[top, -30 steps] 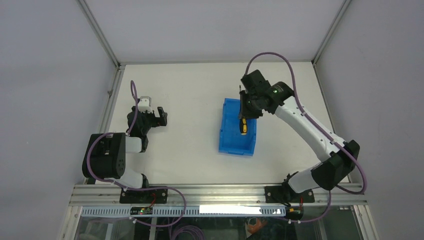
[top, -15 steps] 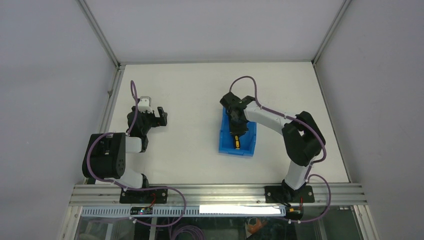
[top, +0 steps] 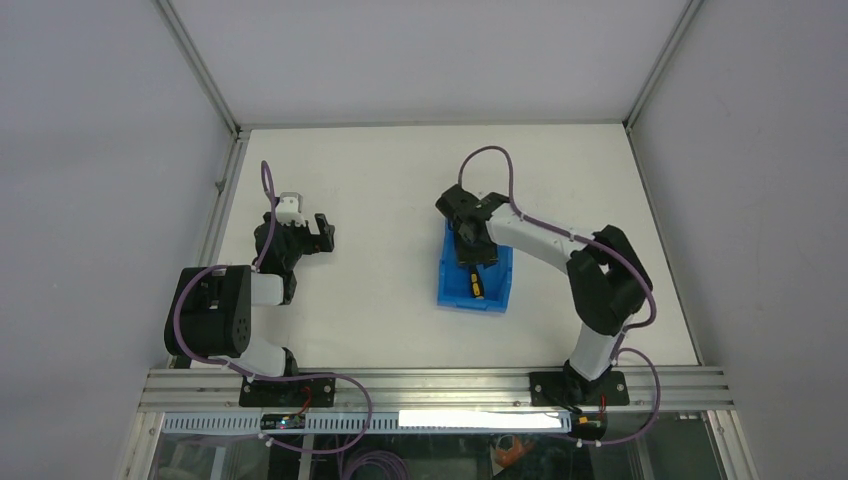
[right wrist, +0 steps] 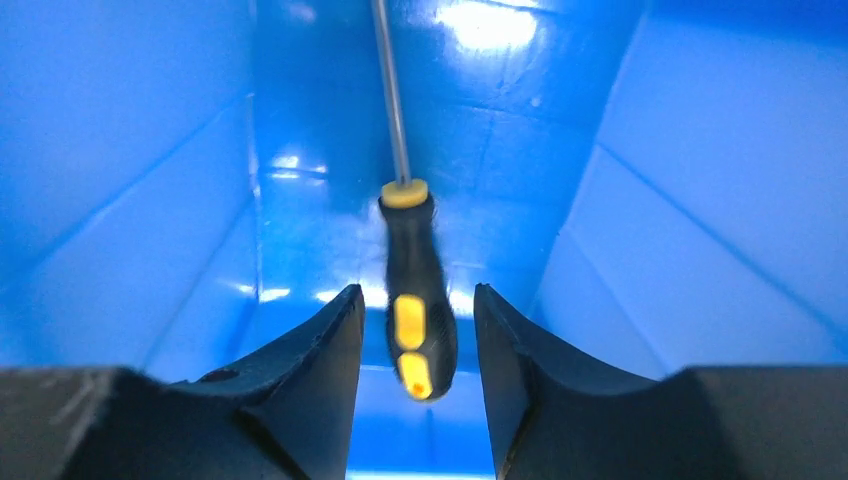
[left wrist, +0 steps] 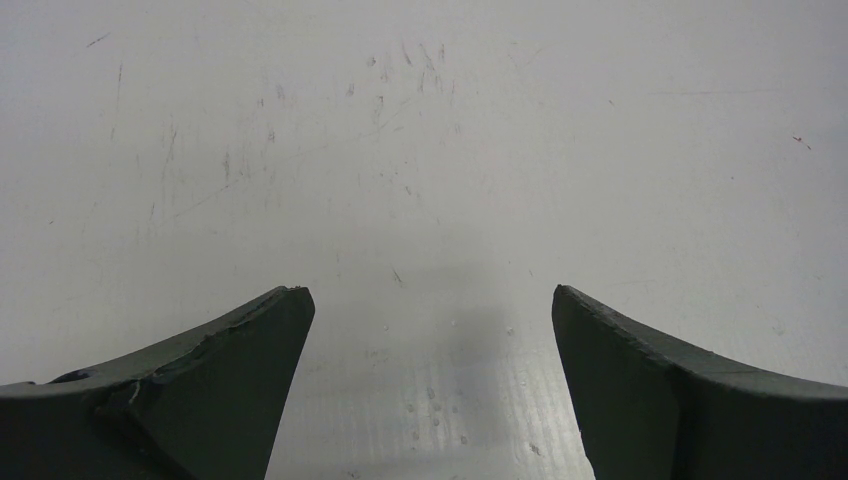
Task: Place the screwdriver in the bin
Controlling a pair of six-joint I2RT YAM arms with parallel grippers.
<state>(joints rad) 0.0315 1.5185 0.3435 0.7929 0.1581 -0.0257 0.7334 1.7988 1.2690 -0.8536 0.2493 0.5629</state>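
The bright blue bin stands at mid-table. The screwdriver, with a yellow-and-black handle, lies inside it toward the near end. My right gripper reaches down into the bin. In the right wrist view the bin's walls fill the frame. There the screwdriver sits between the fingers of my right gripper, a small gap showing on each side of the handle and the shaft pointing away. My left gripper is open and empty over the bare table.
Grey enclosure walls with metal corner posts ring the white table. An aluminium rail runs along the near edge by the arm bases.
My right arm lowered the screwdriver into the bin. The jaws now stand apart from the handle. The left arm has not moved.
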